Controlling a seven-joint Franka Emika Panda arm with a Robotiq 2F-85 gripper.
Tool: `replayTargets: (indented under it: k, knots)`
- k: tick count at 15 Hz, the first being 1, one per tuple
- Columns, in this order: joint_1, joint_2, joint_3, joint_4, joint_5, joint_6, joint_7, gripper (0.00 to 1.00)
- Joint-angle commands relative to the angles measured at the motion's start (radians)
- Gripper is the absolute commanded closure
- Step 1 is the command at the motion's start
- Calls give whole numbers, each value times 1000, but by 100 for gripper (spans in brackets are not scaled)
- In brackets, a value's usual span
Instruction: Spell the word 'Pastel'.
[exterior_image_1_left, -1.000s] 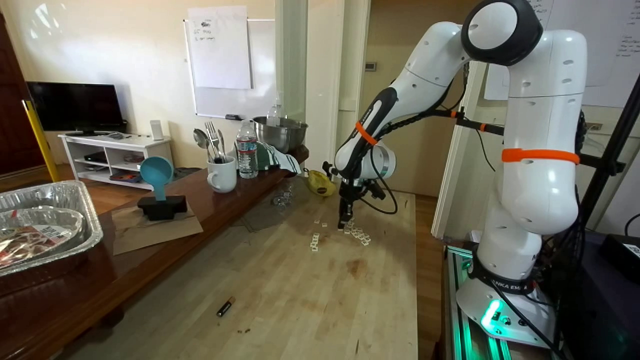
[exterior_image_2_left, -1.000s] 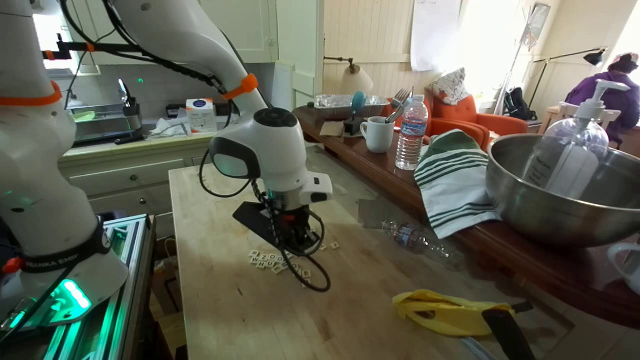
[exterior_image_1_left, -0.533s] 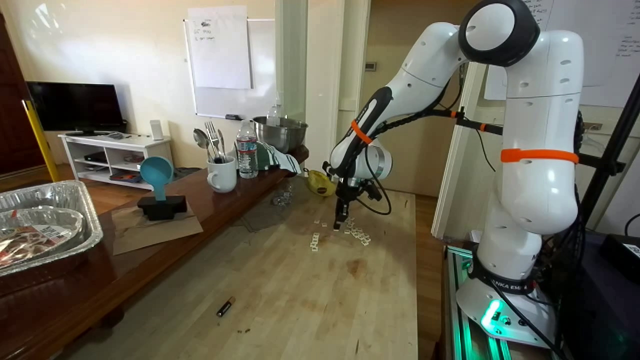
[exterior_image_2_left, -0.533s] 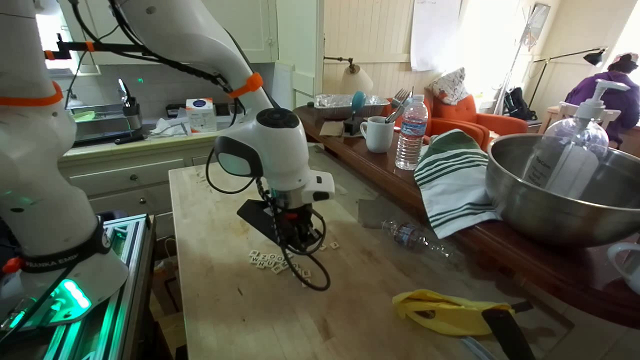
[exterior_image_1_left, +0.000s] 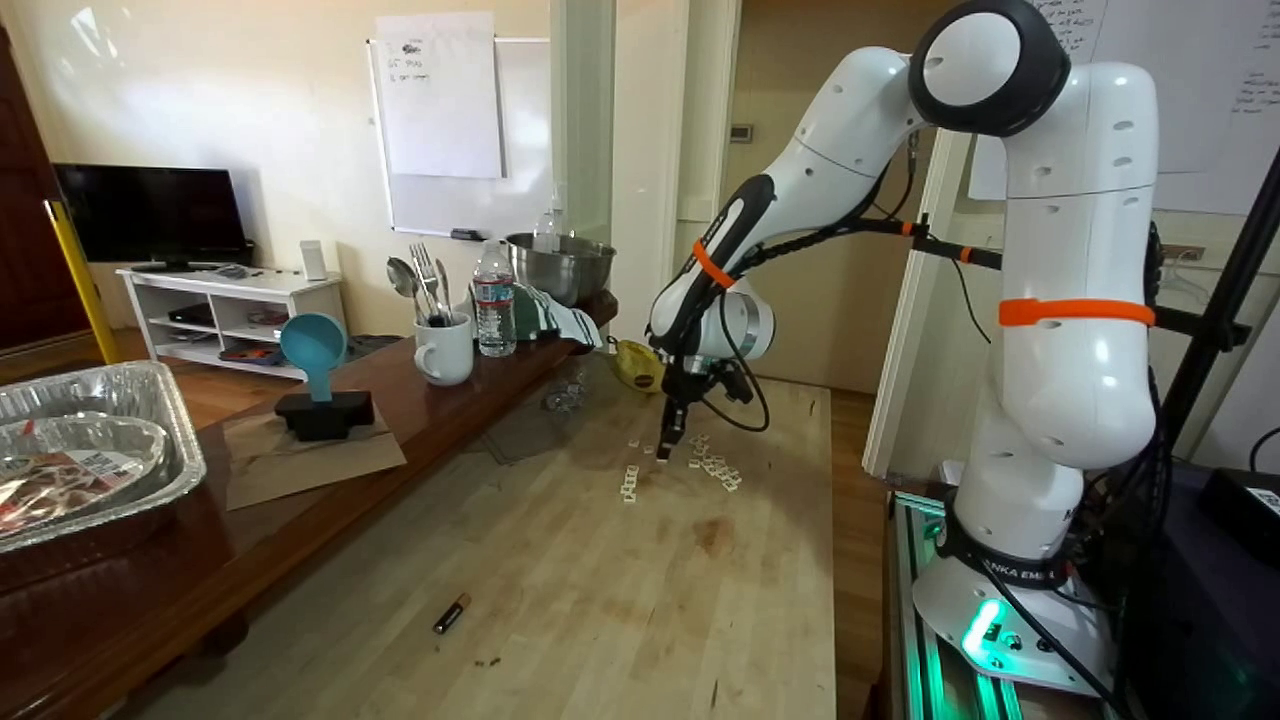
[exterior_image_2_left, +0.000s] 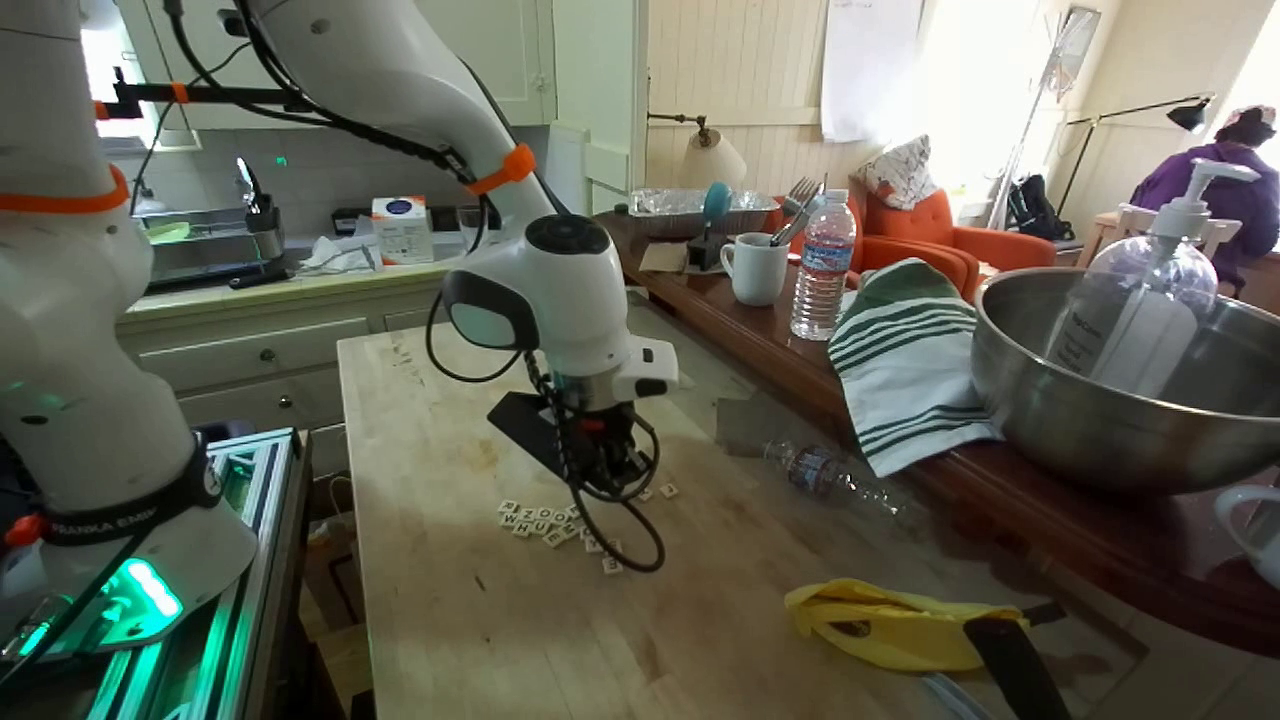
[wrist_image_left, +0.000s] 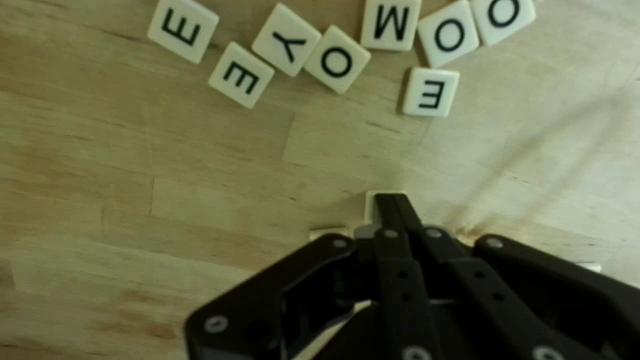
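In an exterior view I'm seeing a row (exterior_image_1_left: 629, 484) lying leftmost of the letters, too small for reading; I'm taking it for the spelling so far. Towards twelve and one o'clock from it, two strays (exterior_image_1_left: 648, 450) are lying. Next along, the pincer (exterior_image_1_left: 665, 451) is resting clenched; in the wrist view its tips are meeting and covering most of a tile (wrist_image_left: 370, 205), face hidden. Between three and four o'clock from there, a cluster (exterior_image_1_left: 714, 467) is lying. I'm judging that adding another letter is the step in hand; the next move is calling for sliding this tile towards nine o'clock, stopping beside the row.
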Motion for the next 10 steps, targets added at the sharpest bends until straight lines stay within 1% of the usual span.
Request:
replayTargets:
  k: [1,10]
  knots:
    - [6,59,19,36,29,17,15,100]
    - [5,83,46,60,34,16,50,100]
